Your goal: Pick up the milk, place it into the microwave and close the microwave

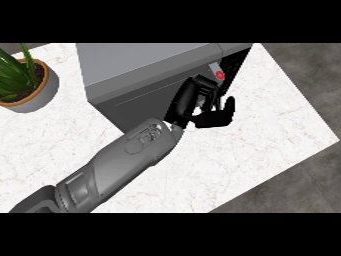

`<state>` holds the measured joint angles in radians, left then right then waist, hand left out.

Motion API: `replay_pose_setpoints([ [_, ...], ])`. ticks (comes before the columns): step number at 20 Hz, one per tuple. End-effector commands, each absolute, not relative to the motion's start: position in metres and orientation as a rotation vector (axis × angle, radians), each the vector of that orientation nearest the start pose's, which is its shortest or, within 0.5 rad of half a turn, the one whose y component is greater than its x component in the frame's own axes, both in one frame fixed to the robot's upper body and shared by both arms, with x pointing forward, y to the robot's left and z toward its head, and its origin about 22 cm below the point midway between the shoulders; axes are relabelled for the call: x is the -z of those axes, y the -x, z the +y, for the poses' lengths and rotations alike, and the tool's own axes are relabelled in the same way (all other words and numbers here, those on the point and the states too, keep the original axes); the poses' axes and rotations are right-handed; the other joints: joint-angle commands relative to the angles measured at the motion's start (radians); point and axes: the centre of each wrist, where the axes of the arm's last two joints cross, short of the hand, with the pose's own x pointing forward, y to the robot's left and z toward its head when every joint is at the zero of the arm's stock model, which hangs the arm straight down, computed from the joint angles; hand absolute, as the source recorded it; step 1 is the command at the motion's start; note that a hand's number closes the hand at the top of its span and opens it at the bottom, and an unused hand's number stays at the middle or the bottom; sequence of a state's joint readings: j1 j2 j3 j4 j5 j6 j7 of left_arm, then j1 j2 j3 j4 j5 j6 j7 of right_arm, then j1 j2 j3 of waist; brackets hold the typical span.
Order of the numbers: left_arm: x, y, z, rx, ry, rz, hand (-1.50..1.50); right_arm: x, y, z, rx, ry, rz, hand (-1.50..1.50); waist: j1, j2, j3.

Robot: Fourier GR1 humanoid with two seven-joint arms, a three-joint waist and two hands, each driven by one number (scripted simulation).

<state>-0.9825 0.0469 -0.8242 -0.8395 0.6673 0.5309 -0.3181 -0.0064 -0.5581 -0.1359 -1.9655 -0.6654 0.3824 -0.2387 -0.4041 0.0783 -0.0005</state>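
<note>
White marble counter (261, 135), potted plant (14, 80), left hand (202, 107) fingers spread at microwave (151, 75) door

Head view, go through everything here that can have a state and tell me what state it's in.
Microwave: not fully shut, dark gap showing at its right side.
Microwave door: ajar, nearly closed.
Milk: inside the gap, mostly hidden, held by no hand.
Left hand: open, fingers against the door's edge.
Potted plant: upright on the counter, untouched.
Right hand: not in view.
</note>
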Motion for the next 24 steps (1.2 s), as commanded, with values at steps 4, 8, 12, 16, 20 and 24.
replay_pose_setpoints([
  [4, -0.092, -0.357, -0.019, 0.416, 0.256, -1.857, 1.5, -0.169, -0.226, -0.336, -0.408, -0.444, -2.191, -1.5, -0.029, 0.012, 0.003],
  [8, -0.09, -0.355, -0.02, 0.409, 0.245, -1.874, 1.5, -0.17, -0.228, -0.338, -0.41, -0.452, -2.173, -1.5, -0.033, 0.014, 0.003],
  [12, -0.092, -0.356, -0.021, 0.392, 0.243, -1.87, 1.5, -0.173, -0.23, -0.341, -0.389, -0.47, -2.186, -1.5, -0.037, 0.017, 0.005],
  [16, -0.09, -0.355, -0.02, 0.387, 0.224, -1.883, 1.5, -0.179, -0.231, -0.342, -0.41, -0.481, -2.184, -1.5, -0.044, 0.014, 0.004],
  [20, -0.085, -0.354, -0.019, 0.378, 0.217, -1.879, 1.5, -0.184, -0.233, -0.345, -0.405, -0.483, -2.194, -1.5, -0.046, 0.02, 0.004],
  [24, -0.09, -0.355, -0.02, 0.368, 0.215, -1.892, 1.5, -0.187, -0.234, -0.345, -0.396, -0.503, -2.19, -1.5, -0.047, 0.015, 0.004],
])
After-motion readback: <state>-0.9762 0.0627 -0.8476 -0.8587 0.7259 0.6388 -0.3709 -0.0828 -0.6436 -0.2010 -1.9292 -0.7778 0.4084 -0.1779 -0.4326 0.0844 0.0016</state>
